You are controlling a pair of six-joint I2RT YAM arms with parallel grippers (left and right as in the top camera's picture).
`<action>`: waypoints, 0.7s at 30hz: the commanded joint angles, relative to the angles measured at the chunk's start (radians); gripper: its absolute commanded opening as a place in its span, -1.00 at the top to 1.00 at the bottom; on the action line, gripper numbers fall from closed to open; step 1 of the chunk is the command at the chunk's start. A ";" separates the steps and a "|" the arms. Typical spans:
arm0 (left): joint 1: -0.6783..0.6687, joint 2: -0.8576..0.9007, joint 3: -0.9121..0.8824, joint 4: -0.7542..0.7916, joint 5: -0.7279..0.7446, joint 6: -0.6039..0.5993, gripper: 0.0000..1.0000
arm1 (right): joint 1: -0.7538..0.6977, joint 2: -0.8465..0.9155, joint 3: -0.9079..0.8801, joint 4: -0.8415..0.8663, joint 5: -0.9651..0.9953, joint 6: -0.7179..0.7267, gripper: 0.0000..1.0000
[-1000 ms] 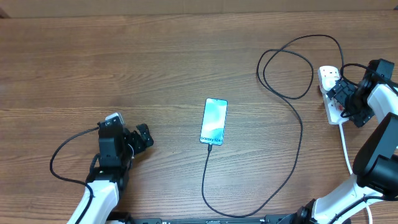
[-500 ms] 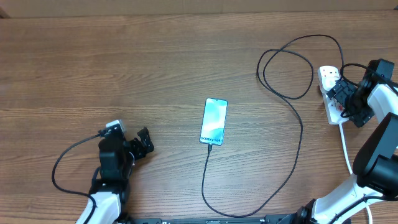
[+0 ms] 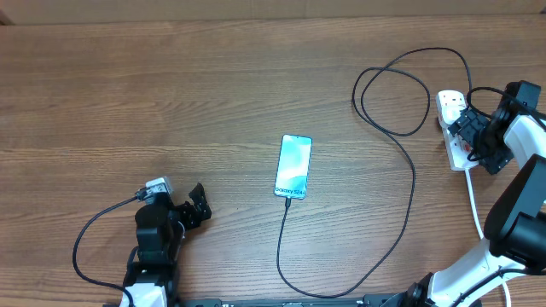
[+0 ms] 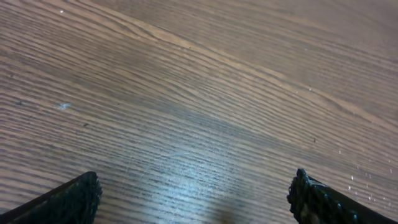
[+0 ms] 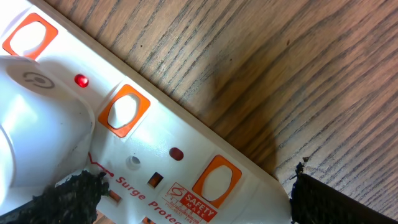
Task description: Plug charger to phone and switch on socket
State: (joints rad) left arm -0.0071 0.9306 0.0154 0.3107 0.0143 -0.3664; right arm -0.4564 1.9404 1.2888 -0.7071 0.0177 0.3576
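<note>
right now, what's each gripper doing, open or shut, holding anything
Left gripper: open, holding nothing, above the table.
Right gripper: open, holding nothing, jaws either side of the socket.

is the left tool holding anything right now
No, the left tool is open, and only the wood grain of the table shows in its gap.

Left of and above the phone [image 3: 293, 166], bare wooden table [image 3: 171, 94] lies open; below and right of the phone, the charger [image 3: 415, 183] cable's loops bar the way
</note>
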 commanded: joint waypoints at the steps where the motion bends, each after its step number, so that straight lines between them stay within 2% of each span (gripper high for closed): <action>1: -0.005 -0.046 -0.010 -0.035 -0.003 0.039 -0.99 | 0.023 0.019 -0.013 0.022 -0.020 -0.019 -1.00; 18: -0.005 -0.370 -0.010 -0.389 0.004 0.132 -0.99 | 0.023 0.019 -0.013 0.022 -0.020 -0.019 -1.00; 21: -0.005 -0.431 -0.010 -0.391 0.005 0.158 -0.99 | 0.023 0.019 -0.012 0.022 -0.020 -0.019 -1.00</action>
State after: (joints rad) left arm -0.0071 0.5533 0.0082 -0.0784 0.0143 -0.2562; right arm -0.4564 1.9404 1.2888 -0.7071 0.0177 0.3576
